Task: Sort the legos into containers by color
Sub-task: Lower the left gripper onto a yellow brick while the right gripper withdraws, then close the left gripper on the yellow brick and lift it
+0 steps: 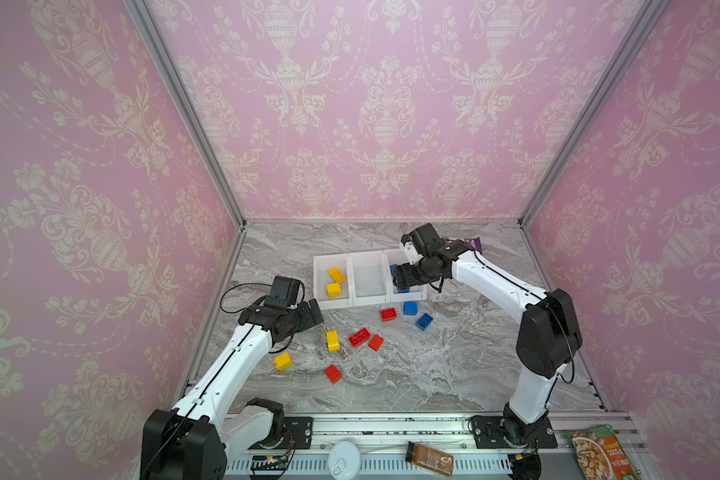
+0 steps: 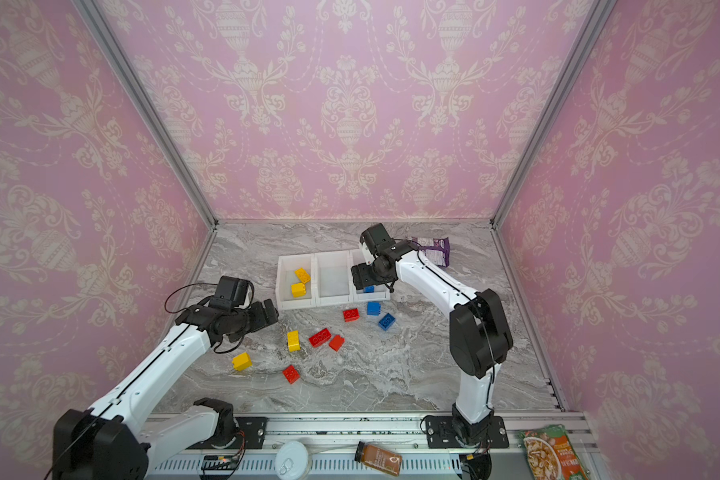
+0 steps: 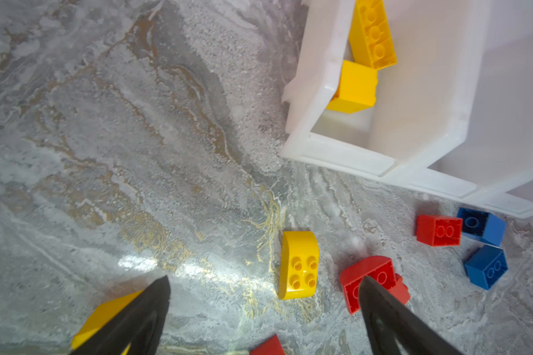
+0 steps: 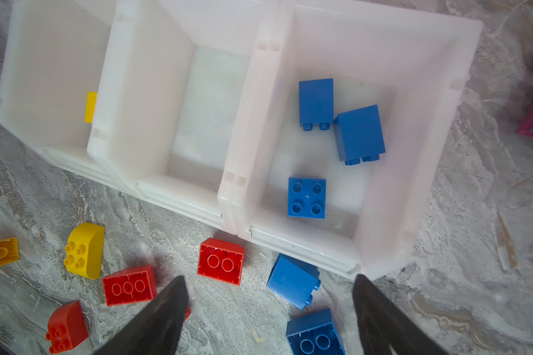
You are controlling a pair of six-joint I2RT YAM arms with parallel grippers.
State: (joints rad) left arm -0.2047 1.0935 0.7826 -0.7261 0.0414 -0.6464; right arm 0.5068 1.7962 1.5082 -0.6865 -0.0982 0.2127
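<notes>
While the right jaws stand wide apart with nothing between them, they hang over the front part of the rightmost bin [image 4: 413,92] of the three white containers [image 1: 366,302], which sit in a row toward the back of the marble table [image 1: 454,365]. Three blue legos [image 4: 306,196] lie loose in that bin, one studs up and two on their sides. The leftmost bin [image 1: 321,274] holds two yellow legos [image 1: 336,274] that touch each other. The left jaws also gape wide, holding nothing, above the table near the front left corner of the containers. On the table just in front of the row lie a red brick [image 1: 388,314] and two blue bricks [image 1: 410,308], close together. Nearer the middle, a yellow oblong brick [image 1: 332,340], a red oblong brick [image 1: 359,337] and a smaller red brick [image 1: 376,343] lie side by side. A second yellow brick [image 1: 282,361] and a last red brick [image 1: 333,373] lie nearer the front, apart from each other. A purple packet [image 2: 433,247] lies behind the right arm.
</notes>
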